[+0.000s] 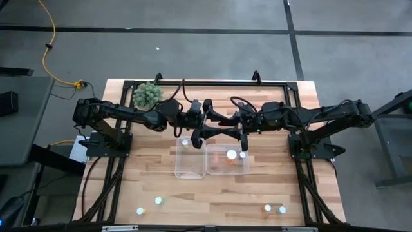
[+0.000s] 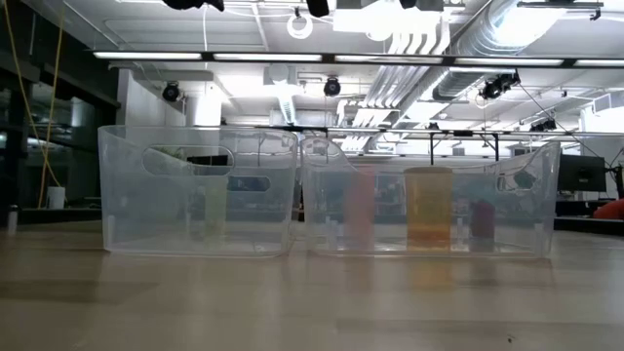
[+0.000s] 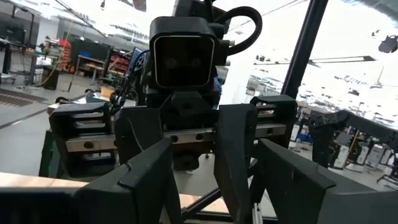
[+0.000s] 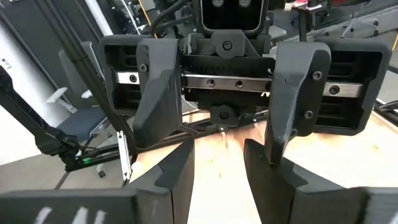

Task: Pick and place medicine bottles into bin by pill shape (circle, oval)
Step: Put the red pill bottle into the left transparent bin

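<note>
My left hand (image 1: pixel 205 120) and right hand (image 1: pixel 224 126) met above the two clear bins (image 1: pixel 190 158), both released, grasping nothing. Medicine bottles (image 1: pixel 231 154) sat in the bins; four more (image 1: pixel 158 201) stood near the counter's (image 1: pixel 129 174) front edge.

industrial lab (exposed ceiling ducts (image 2: pixel 507 29))
</note>
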Robot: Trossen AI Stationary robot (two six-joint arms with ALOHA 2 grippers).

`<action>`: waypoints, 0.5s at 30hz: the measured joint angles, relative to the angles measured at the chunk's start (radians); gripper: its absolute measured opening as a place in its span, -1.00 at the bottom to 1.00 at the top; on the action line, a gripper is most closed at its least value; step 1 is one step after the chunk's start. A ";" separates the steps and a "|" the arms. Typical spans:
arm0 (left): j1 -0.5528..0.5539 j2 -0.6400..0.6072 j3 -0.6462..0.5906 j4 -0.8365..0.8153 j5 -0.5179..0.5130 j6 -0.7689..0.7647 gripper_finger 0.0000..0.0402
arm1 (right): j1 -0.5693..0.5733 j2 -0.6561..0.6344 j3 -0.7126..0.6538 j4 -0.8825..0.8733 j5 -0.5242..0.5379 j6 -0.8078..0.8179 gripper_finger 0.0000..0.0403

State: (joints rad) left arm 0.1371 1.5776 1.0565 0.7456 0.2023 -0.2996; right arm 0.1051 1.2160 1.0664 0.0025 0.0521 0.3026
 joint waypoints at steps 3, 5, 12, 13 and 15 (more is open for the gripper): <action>0.001 -0.003 0.000 -0.005 0.000 0.016 0.12 | 0.000 0.000 0.000 -0.002 0.000 -0.001 -0.36; 0.007 -0.012 0.000 -0.017 0.000 0.024 0.12 | 0.000 0.000 0.000 0.002 0.000 -0.002 -0.36; 0.026 -0.023 -0.001 -0.040 0.000 0.026 0.12 | 0.000 0.000 0.000 0.010 0.001 -0.016 -0.36; 0.029 -0.024 -0.002 -0.040 0.000 0.025 0.12 | 0.000 0.000 0.000 0.011 0.001 -0.016 -0.36; 0.040 -0.024 -0.001 -0.046 0.000 0.024 0.12 | 0.000 0.000 0.000 0.013 -0.010 -0.016 -0.36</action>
State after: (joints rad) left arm 0.1769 1.5532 1.0552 0.6995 0.2020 -0.2760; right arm 0.1051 1.2156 1.0664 0.0154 0.0420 0.2867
